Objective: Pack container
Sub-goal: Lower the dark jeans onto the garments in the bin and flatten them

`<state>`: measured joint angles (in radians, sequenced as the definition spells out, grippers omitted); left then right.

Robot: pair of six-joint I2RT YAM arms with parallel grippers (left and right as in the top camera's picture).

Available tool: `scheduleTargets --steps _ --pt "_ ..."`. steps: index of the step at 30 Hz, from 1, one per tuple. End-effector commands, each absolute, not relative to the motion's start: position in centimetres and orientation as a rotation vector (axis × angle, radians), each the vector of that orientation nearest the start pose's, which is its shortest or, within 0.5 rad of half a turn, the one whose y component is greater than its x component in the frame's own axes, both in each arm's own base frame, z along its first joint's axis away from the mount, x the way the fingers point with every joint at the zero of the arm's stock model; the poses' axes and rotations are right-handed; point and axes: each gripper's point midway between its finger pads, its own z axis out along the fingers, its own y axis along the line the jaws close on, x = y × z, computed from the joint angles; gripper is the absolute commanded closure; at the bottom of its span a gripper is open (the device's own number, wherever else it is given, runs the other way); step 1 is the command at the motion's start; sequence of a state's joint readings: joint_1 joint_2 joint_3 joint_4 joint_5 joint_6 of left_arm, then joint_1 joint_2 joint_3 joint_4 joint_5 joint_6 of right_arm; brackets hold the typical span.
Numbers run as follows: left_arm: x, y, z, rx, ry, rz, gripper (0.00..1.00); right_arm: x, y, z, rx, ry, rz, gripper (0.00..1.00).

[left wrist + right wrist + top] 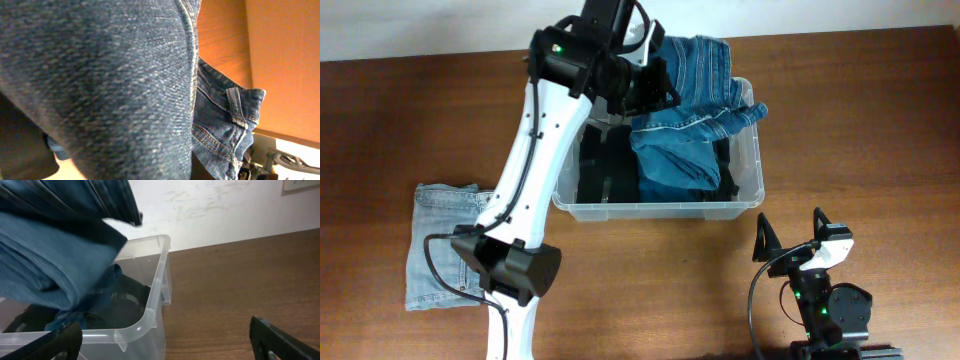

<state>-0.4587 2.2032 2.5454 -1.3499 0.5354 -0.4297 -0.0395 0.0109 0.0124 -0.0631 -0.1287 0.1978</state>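
Note:
The clear plastic container [660,212] stands at the table's middle, with dark clothing [605,170] inside. A pair of blue jeans [685,140] hangs over its right half, spilling past the far and right rims. My left gripper [645,90] is at the container's far side, shut on the jeans, holding them partly lifted. Denim [125,75] fills the left wrist view and hides the fingers. My right gripper [788,240] is open and empty, above the table in front of the container's right corner. The right wrist view shows the container's corner [150,315], the jeans [50,265] and my open fingers [167,337].
A folded light-blue denim piece [440,245] lies on the table at the left, beside the left arm's base. Bare wooden table [860,130] lies right of the container. A pale wall runs along the table's far edge.

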Motion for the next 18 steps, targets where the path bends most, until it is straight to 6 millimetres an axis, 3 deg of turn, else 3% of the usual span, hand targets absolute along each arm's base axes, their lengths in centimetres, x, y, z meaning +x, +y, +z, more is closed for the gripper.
scheduleTargets --steps 1,9,18 --pt "40.2 -32.6 28.1 0.280 2.676 -1.096 0.99 24.6 0.9 15.9 0.099 1.636 0.207 0.02" --pt "39.8 -35.3 27.3 0.349 2.642 -1.115 0.99 24.6 0.9 15.9 0.099 1.636 0.207 0.02" --pt "40.8 -34.7 26.3 0.315 2.647 -1.018 0.98 24.6 0.9 15.9 0.099 1.636 0.207 0.02"
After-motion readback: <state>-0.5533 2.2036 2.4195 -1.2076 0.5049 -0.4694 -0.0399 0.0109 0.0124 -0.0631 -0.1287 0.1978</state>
